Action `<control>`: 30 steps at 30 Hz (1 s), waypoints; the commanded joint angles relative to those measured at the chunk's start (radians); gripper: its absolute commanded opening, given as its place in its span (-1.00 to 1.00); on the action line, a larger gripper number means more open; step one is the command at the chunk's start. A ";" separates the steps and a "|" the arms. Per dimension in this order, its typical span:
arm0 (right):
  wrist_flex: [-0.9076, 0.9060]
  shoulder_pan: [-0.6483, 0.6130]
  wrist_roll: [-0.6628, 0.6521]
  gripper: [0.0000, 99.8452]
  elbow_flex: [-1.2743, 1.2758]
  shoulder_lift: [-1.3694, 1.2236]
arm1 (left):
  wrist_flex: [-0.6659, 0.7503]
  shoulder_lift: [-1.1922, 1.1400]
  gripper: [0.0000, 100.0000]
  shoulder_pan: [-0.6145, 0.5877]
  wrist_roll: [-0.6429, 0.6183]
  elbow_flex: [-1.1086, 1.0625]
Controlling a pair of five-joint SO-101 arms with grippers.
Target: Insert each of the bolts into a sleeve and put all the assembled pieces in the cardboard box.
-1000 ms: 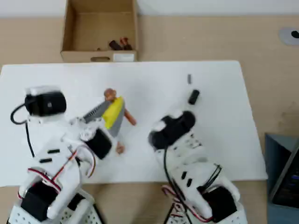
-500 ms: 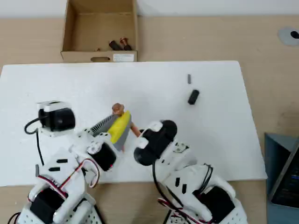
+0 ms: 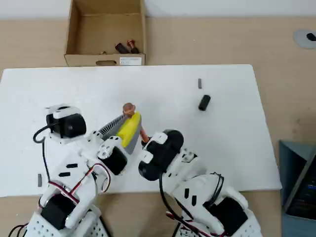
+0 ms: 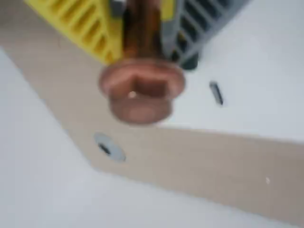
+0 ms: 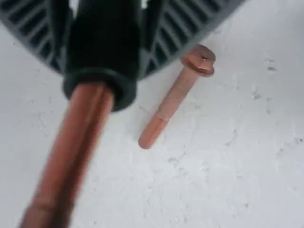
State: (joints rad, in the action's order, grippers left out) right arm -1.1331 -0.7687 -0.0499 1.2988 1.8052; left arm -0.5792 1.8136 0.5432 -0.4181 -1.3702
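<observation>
Firmly, the copper flange-headed bolt is clamped in the left gripper's ribbed yellow and grey jaws, well apart from the brown cardboard box. Farther from it, the right gripper pinches a black cylindrical sleeve, a copper shaft protruding.

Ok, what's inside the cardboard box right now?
Two assembled pieces, dark sleeves with copper bolts, lie inside the cardboard box by its near wall. That wall hides the floor strip right behind it.
</observation>
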 commanded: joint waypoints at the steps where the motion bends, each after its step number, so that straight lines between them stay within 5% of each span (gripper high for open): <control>1: 0.031 -0.013 -0.009 -0.98 0.001 0.122 | 0.035 0.010 -1.00 0.000 0.015 0.005; 14: 0.034 -0.012 -0.009 -0.98 -0.004 0.122 | -0.265 0.010 -1.00 0.160 0.006 0.118; 26: 0.035 -0.010 -0.009 -0.98 -0.007 0.122 | -0.292 0.010 -0.98 0.160 0.012 0.069; 30: 0.035 -0.010 -0.011 -0.98 -0.007 0.122 | -0.308 0.008 -0.77 0.160 0.014 0.080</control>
State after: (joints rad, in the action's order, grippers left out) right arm -1.1301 -0.7687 -0.0499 1.2988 1.8052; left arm -0.8738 1.8136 0.6905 -0.4028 -1.3149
